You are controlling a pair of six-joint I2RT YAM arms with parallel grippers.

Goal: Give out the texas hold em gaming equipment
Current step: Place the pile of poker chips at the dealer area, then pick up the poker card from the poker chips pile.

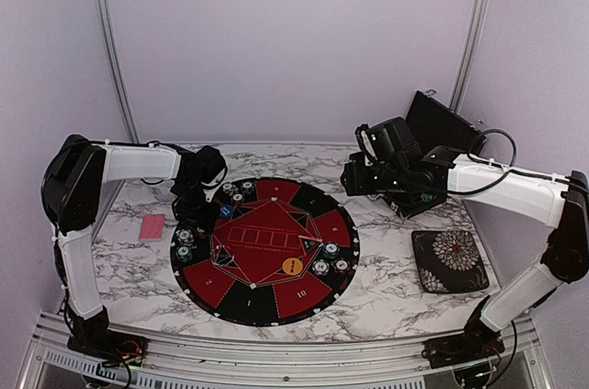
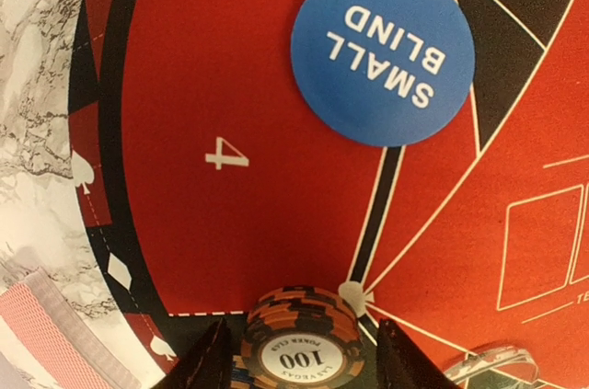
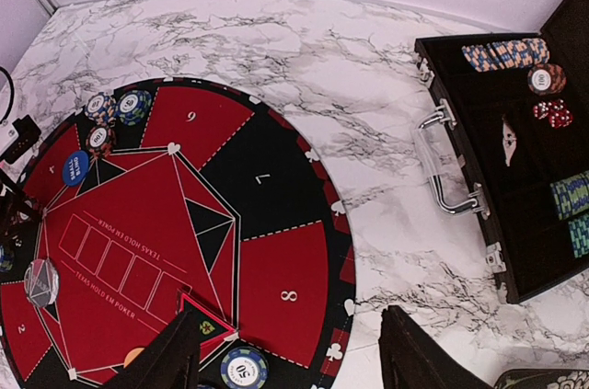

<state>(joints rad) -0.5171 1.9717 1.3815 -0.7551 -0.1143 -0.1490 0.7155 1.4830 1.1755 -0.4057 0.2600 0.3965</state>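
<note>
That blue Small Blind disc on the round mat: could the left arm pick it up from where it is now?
Probably not right away. The left gripper has a stack of chips between its open fingers. The blue disc lies flat just beyond, uncovered, so the way looks free once the gripper moves on.

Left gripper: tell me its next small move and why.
Probably lift the left gripper straight up and away. Its fingers stand apart on either side of the brown chip stack, which appears to sit on the mat at the edge of segment 4, near the blue disc.
</note>
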